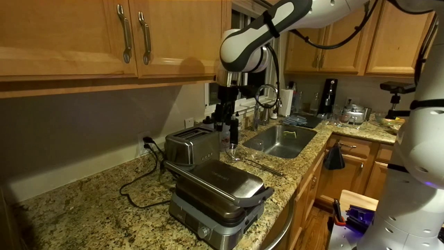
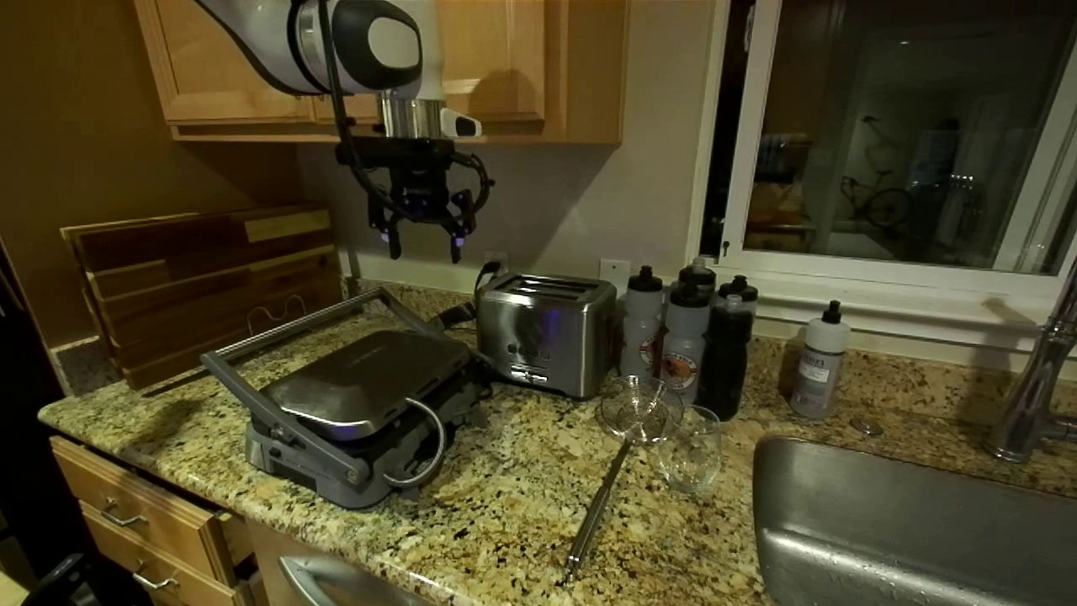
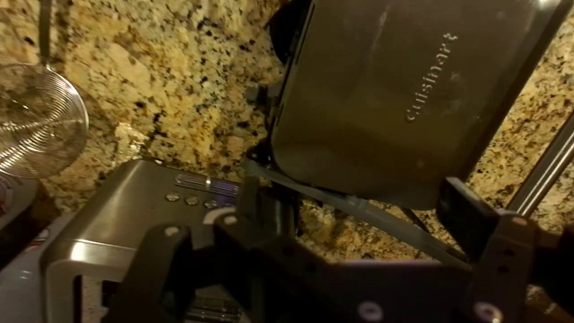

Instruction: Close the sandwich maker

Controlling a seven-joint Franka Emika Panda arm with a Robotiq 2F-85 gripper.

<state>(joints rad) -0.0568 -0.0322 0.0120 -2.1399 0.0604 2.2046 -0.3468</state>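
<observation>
Above the tabletop (image 2: 496,505), the hand (image 2: 426,254) was empty, its fingers (image 2: 457,249) wide apart; the sandwich maker (image 2: 362,387) lay lower than it, toward the tabletop's front edge.

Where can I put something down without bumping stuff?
Bare counter shows between the sandwich maker and the wire tool's long handle. In an exterior view, another bare patch lies left of the sandwich maker, bordered by the black cord and the wall. It's crowded around the toaster, bottles and clear glass.
</observation>
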